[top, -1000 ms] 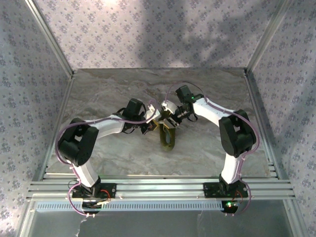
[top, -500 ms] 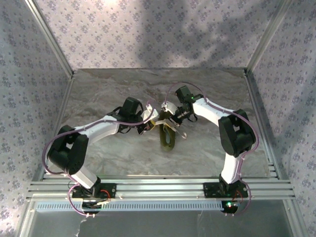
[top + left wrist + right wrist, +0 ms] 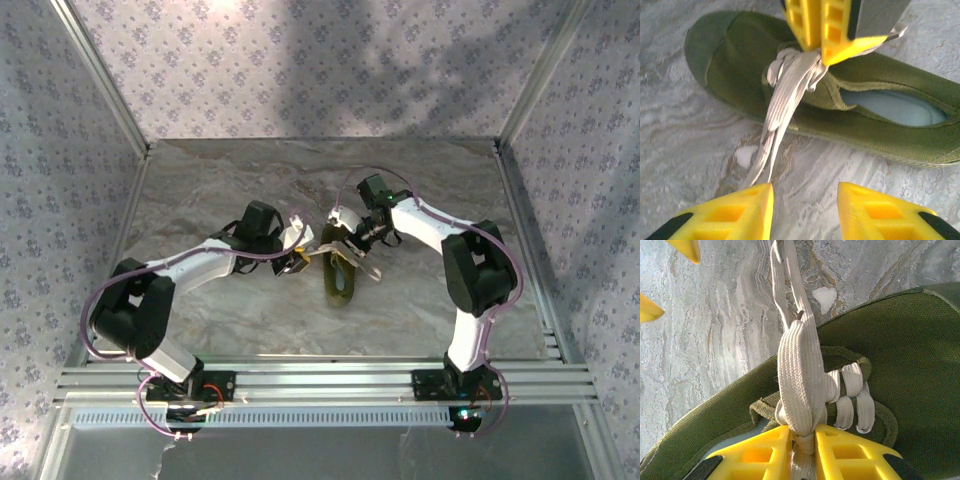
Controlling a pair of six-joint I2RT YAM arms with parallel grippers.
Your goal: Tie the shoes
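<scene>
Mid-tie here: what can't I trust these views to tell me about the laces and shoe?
Free ends of the laces: left wrist view, the left gripper hides them.
Knot or none: right wrist view, the right gripper pinches over it; top view, too small.
Heel of the shoe: left wrist view, cut by the right edge.

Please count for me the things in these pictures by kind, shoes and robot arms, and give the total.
Olive-green shoe: 1
Robot arms, left and right: 2
Total: 3
</scene>
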